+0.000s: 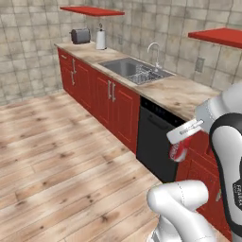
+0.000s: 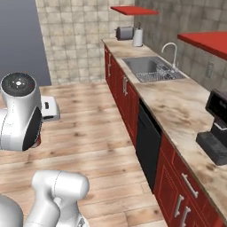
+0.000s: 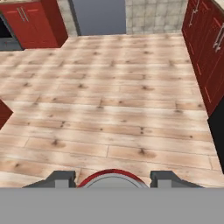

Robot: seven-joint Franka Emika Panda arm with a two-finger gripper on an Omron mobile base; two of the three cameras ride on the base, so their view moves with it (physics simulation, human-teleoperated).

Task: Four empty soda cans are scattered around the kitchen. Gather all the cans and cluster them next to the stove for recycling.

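At centre right of the left base view, the gripper (image 1: 182, 147) pinched a bright red aluminium soda can (image 1: 179, 151) by its sides; light, thin-walled, probably easily dented.

A wood plank floor (image 1: 61, 156) is laid across the room. Along the right side, red cabinets (image 1: 106, 97) are topped by a beige marble counter (image 2: 177, 111), with a black dishwasher panel (image 1: 153, 137) set among them. A steel sink (image 1: 134, 70) with a faucet (image 1: 154, 49) is sunk into the counter. At the far end, a toaster (image 1: 80, 35) and a paper towel roll (image 1: 100, 39) are placed. The walls are tiled in tan (image 1: 28, 47), and red shelves (image 1: 92, 10) are mounted above.
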